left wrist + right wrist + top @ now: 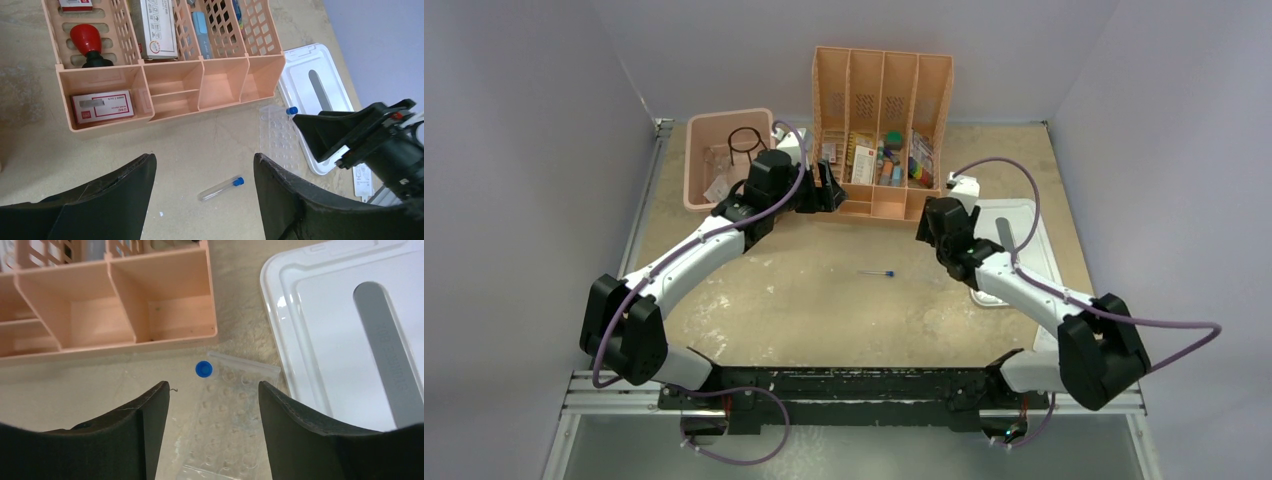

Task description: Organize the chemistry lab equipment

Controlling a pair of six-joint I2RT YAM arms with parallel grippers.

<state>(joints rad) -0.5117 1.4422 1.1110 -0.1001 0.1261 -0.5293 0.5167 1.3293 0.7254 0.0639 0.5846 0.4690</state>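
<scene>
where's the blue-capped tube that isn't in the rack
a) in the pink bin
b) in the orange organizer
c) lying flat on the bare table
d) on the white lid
c: the loose blue-capped tube lies on its side on the table, apart from the clear tube rack, the white lid and the orange organizer.

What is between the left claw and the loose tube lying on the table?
Nothing visible. Only bare table shows between the open left gripper and the tube. The rack and the right gripper above it are off to the side, out of that path.
</scene>
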